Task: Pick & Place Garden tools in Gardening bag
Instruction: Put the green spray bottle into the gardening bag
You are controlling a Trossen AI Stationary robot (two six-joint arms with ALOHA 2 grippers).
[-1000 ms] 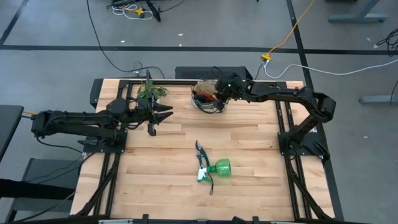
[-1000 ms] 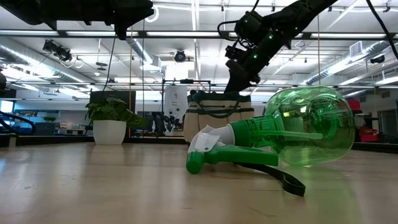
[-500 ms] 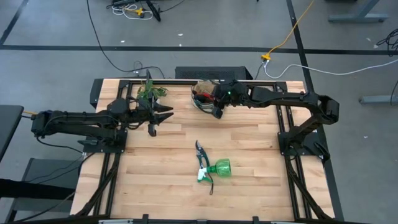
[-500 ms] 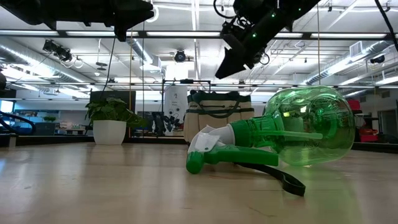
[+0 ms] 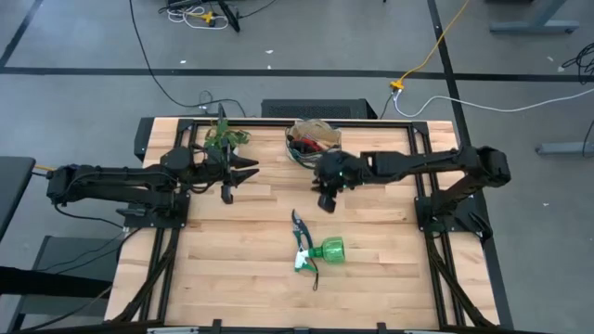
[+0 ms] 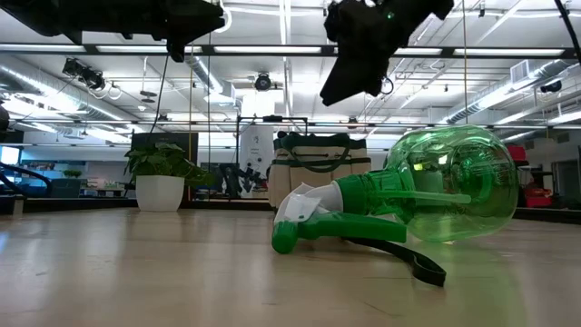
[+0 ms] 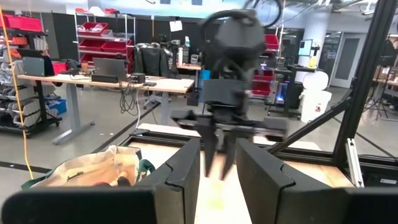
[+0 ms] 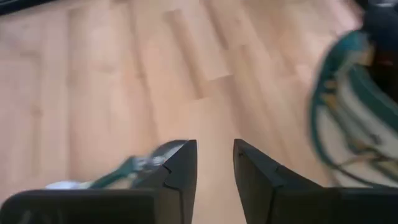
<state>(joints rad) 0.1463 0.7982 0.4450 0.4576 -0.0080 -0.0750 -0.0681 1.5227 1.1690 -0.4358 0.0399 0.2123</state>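
Observation:
The beige gardening bag [image 5: 311, 141] stands at the table's far middle, with red and dark items showing inside it. It also shows in the low view [image 6: 318, 168]. The green spray bottle [image 5: 325, 250] lies on its side near the table's middle, its white trigger toward the left. The pruning shears [image 5: 300, 225] lie flat just beyond it; a dark handle [image 6: 410, 260] shows under the bottle. My right gripper [image 5: 327, 199] hangs open and empty above the table between the bag and the shears. My left gripper [image 5: 245, 171] is open and empty, raised at the far left.
A potted plant [image 5: 225, 139] in a white pot [image 6: 160, 193] stands at the far left, beside my left gripper. Bare wood [image 5: 241, 250] lies to the left of the spray bottle and along the near edge.
My right gripper has risen from the gardening bag and moved toward the table's near edge, to above the space between the bag and the shears. The bottle, the shears and the bag have stayed where they were.

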